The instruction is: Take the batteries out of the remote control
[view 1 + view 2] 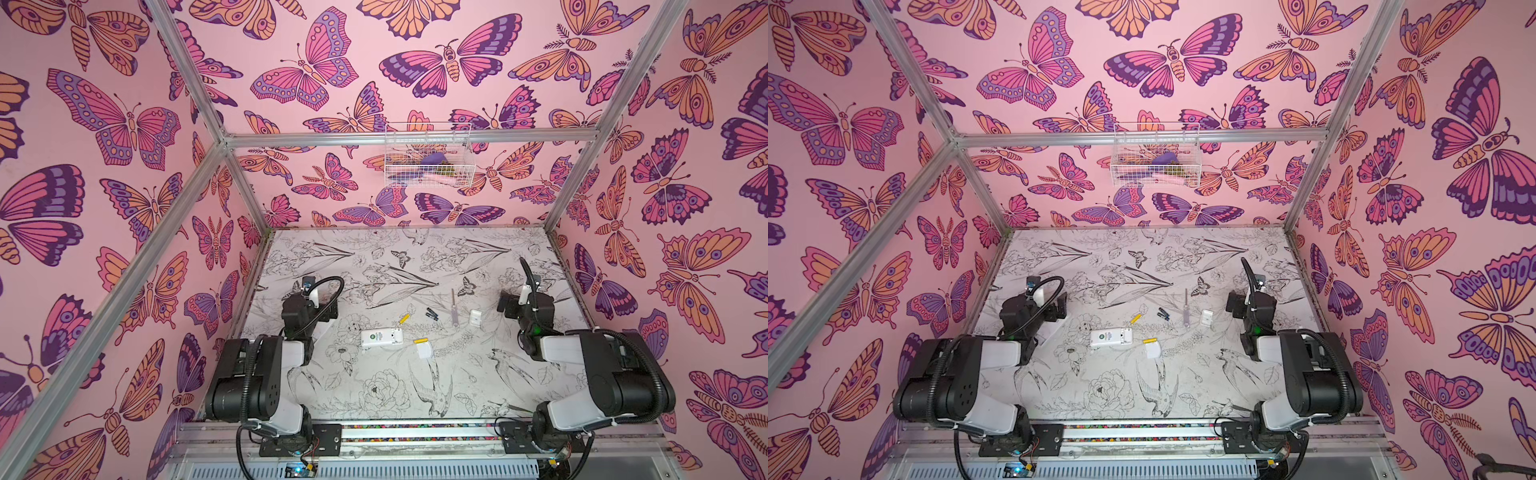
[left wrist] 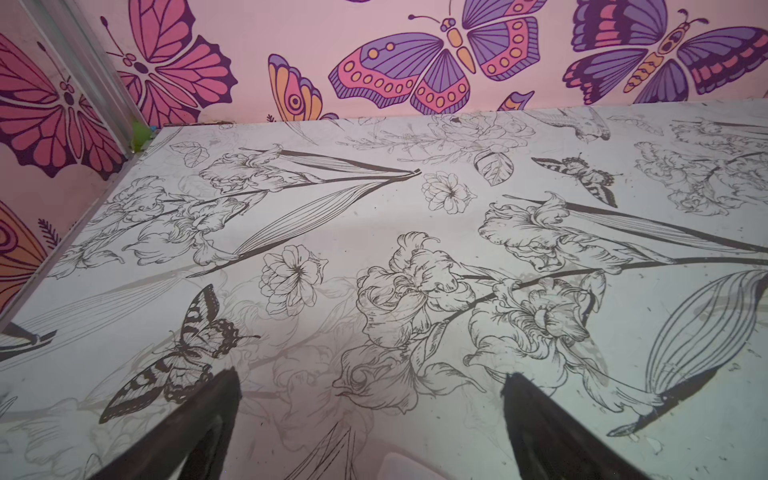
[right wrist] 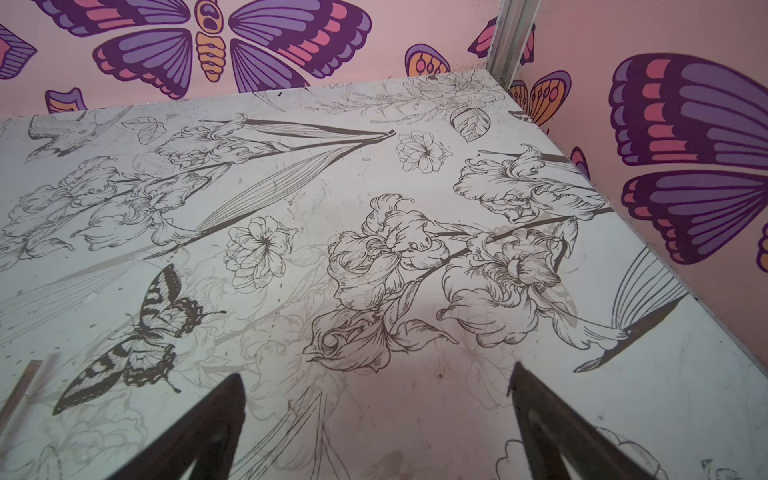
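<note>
One yellow battery (image 1: 403,318) is noted loose on the table (image 1: 374,395) at 1 o'clock of the remote (image 1: 381,337), a second yellow battery (image 1: 420,340) at 3 o'clock, two black batteries (image 1: 431,313) at 2 o'clock. Jaws of left gripper (image 2: 372,376) and right gripper (image 3: 376,373) are spread wide, nothing gripped.

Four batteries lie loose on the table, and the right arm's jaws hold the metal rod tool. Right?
No: the right wrist view shows those jaws open and empty. The metal rod tool lies on the table in both top views, as do the batteries.
</note>
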Controlling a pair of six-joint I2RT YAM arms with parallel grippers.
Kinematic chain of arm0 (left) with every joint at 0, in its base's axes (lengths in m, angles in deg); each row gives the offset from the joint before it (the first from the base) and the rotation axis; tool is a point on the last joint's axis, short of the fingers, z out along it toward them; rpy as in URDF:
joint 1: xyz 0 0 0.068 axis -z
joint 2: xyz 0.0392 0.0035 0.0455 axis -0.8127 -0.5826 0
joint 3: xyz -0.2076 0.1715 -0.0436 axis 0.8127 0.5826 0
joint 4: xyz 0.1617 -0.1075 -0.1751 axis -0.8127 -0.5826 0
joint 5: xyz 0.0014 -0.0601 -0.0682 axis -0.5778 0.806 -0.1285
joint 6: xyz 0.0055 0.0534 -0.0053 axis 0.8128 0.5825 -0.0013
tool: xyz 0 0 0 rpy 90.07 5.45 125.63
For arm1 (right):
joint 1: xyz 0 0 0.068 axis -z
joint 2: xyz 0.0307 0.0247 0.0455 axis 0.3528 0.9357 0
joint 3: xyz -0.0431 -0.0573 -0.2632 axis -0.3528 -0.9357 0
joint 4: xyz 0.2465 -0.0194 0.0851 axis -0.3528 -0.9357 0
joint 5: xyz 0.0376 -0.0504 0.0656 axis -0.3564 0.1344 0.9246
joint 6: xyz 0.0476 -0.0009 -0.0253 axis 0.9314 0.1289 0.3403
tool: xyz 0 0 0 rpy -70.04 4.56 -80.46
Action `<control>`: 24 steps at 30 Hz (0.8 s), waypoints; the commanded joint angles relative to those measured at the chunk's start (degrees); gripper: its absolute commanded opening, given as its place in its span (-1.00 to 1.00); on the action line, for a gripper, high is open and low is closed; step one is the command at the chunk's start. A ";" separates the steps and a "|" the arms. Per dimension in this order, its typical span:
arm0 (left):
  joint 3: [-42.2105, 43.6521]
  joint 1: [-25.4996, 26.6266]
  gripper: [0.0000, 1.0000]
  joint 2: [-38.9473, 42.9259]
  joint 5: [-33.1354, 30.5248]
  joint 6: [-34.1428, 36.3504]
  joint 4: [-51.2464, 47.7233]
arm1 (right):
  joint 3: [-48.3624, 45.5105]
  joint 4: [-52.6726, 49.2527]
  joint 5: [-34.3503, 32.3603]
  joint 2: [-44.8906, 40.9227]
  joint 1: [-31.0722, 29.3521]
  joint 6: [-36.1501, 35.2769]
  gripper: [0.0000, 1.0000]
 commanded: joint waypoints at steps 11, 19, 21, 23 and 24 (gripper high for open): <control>3.74 3.12 0.95 -0.57 -4.43 1.94 5.55 | 1.03 0.82 0.52 -0.85 0.21 -0.99 0.99; 2.77 3.18 0.96 -1.11 -5.14 1.56 3.94 | 1.03 0.89 0.46 -0.85 0.25 -0.99 0.99; -0.81 2.83 1.00 -0.35 -7.90 -0.38 -1.64 | 1.03 0.96 0.46 -0.86 0.26 -0.99 0.99; -0.50 2.83 1.00 -1.08 -8.14 -0.39 0.31 | 0.98 0.92 0.48 -0.85 0.20 -0.99 0.99; -0.52 2.83 1.00 -1.04 -8.23 -0.46 0.09 | 0.99 0.89 0.42 -0.85 0.14 -0.99 0.98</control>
